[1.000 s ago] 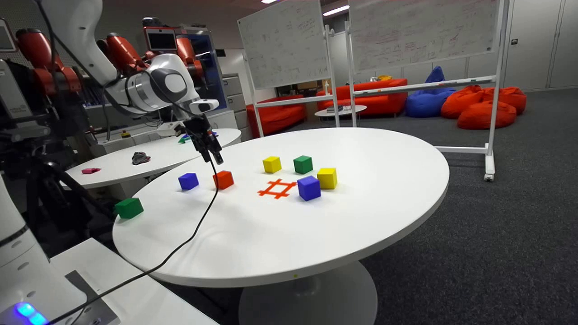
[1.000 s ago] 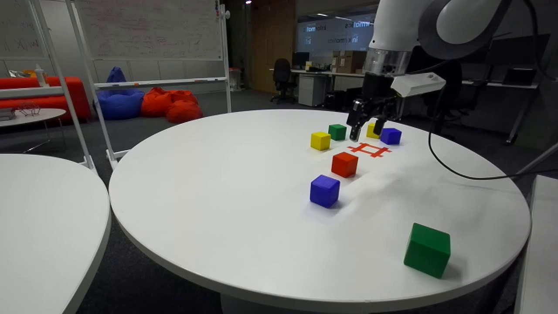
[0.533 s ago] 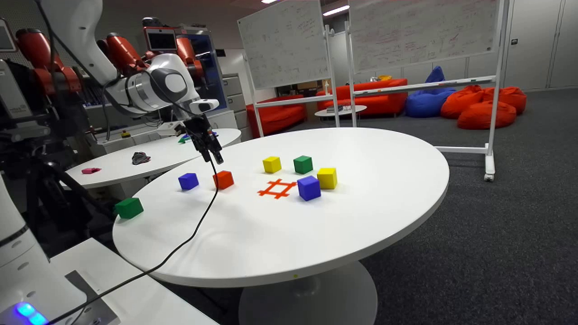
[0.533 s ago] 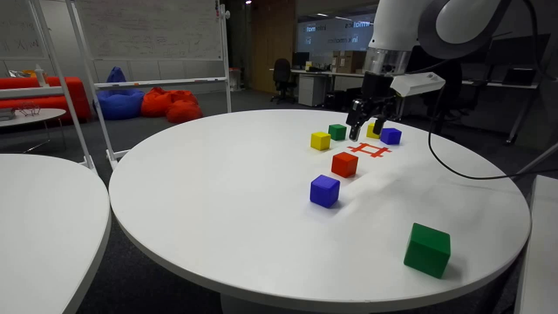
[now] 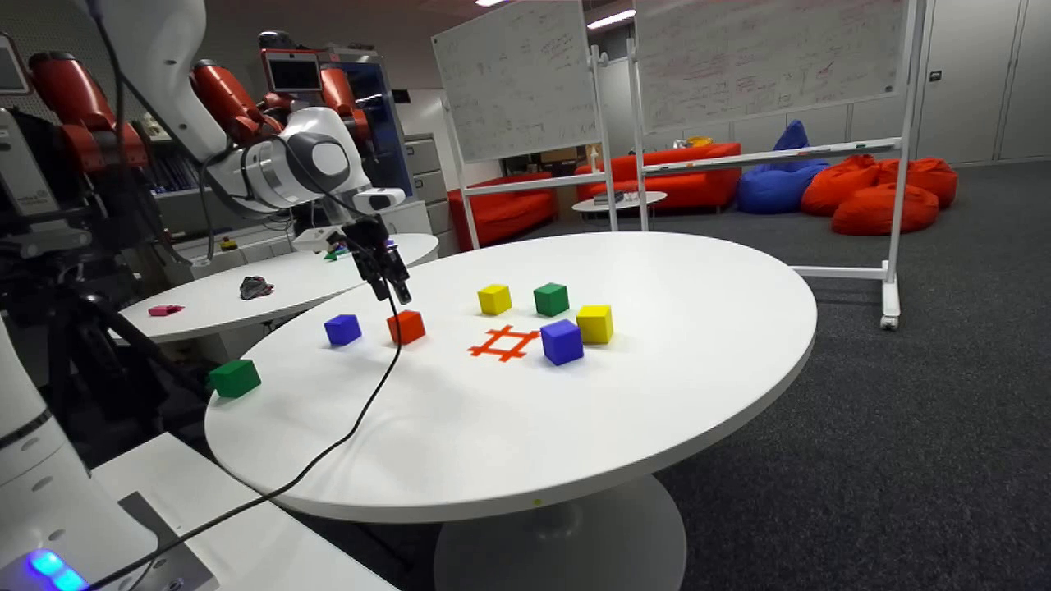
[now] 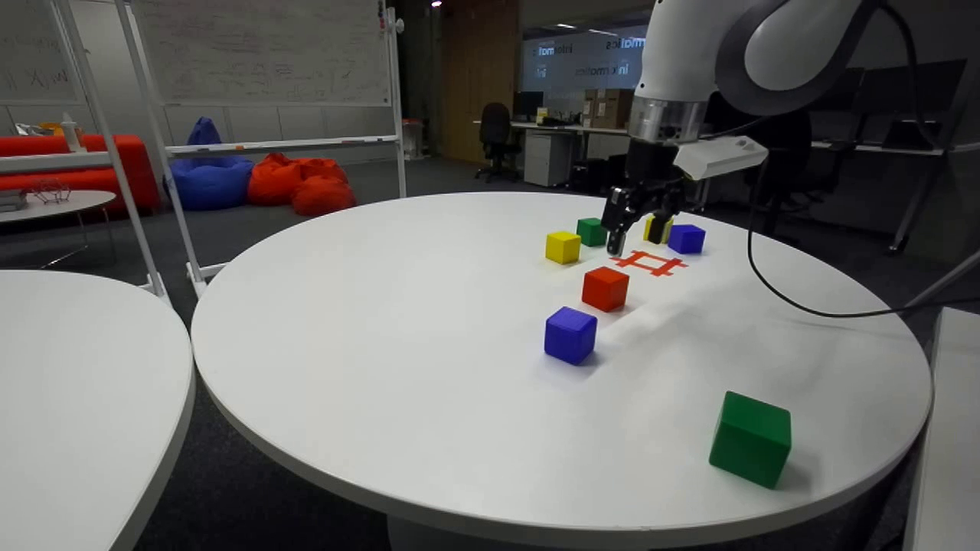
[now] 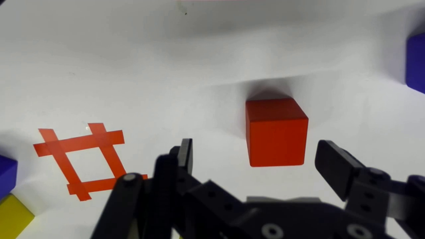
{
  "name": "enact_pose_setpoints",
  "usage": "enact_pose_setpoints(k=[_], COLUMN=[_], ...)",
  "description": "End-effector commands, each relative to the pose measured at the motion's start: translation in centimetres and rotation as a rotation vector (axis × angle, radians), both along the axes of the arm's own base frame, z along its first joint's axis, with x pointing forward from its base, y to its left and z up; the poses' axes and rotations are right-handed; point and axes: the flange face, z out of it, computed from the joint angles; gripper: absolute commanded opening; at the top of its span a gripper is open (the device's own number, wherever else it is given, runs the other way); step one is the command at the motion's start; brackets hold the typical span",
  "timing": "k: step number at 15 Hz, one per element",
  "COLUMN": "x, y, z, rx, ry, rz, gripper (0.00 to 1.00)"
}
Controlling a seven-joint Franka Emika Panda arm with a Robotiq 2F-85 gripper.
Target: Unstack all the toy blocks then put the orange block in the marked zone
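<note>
The orange block [image 7: 278, 142] rests alone on the round table in all views. Above the table my gripper [image 7: 254, 149] hangs open, its jaws wide apart and holding nothing; in the wrist view the block shows between the fingers, nearer the right one. To the left there lies the marked zone [image 7: 79, 143], red-orange crossed tape with nothing on it. No toy blocks are stacked: a blue block [image 5: 562, 342] and a yellow block [image 5: 594, 323] stand close together, a green block [image 5: 551, 300] and another yellow block [image 5: 494, 300] behind, a second blue block [image 6: 570, 335] beside the orange one, a second green block [image 6: 750, 439] near the edge.
A black cable [image 5: 361, 404] runs down from the arm and passes in front of the orange block in an exterior view. The white round table [image 6: 383, 428] has its rim close to the outlying green block. Another white table [image 6: 92, 398] adjoins it.
Over the last half second my gripper has come down slightly, its jaws staying wide. Before that it barely moved. None of the blocks has shifted.
</note>
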Motion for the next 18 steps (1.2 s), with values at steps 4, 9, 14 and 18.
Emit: enact_pose_setpoints(k=[4,9,14,18], x=[2.8,2.6,2.7,3.0], y=[-0.8,-0.6,-0.5,0.3], z=[-1.6,-1.8,-2.0,-2.5], rx=[-0.013,-0.014,-0.007,-0.020], ry=[0.064,0.043,0.056,0.073], rz=[0.028,0.035,0.027,0.026], gripper=[1.00,1.00,1.00,1.00])
